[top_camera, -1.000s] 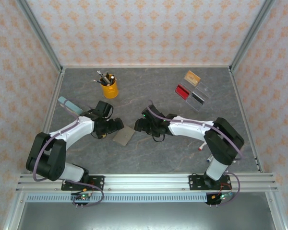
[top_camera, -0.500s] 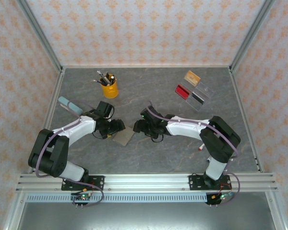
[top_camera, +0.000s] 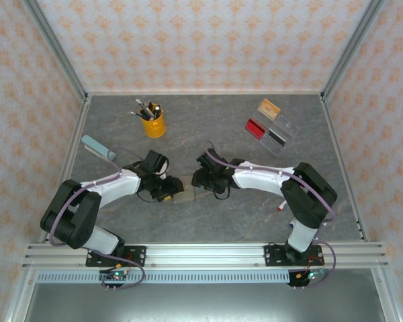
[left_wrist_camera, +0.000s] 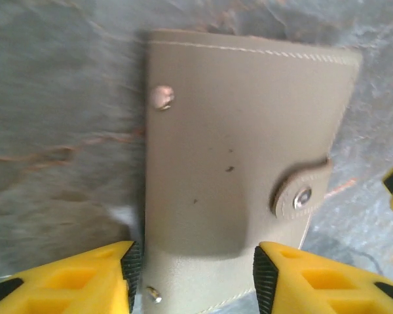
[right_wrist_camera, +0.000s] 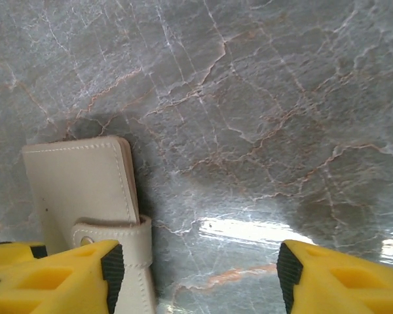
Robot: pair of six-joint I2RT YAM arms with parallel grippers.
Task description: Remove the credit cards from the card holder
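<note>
We are finding the card holder [left_wrist_camera: 236, 163] lying shut and flat on the bench [top_camera: 242, 215], between the two arms. The left hand [left_wrist_camera: 195, 278] is nearer: it is sitting over the holder's near end with the jaws straddling its width, so the holder's long axis is running straight away from the hand. Both pads are lying right at the holder's side edges, but we cannot tell whether they are pressing on it or only flanking it.

The right hand [right_wrist_camera: 196, 275] is hanging released, with its jaws part open. One finger is over the snap strap [right_wrist_camera: 128, 239] at the holder's edge and the other over bare bench, so most of the holder is lying off to that hand's side rather than between its jaws.

A clear tray with red, tan and black things in it is lying at the far right of the bench, well apart from the holder. The strap is looking fastened, and we are judging that it must come undone first. Whatever is inside the holder is hidden, and its near edge is cut off in the left wrist view.
</note>
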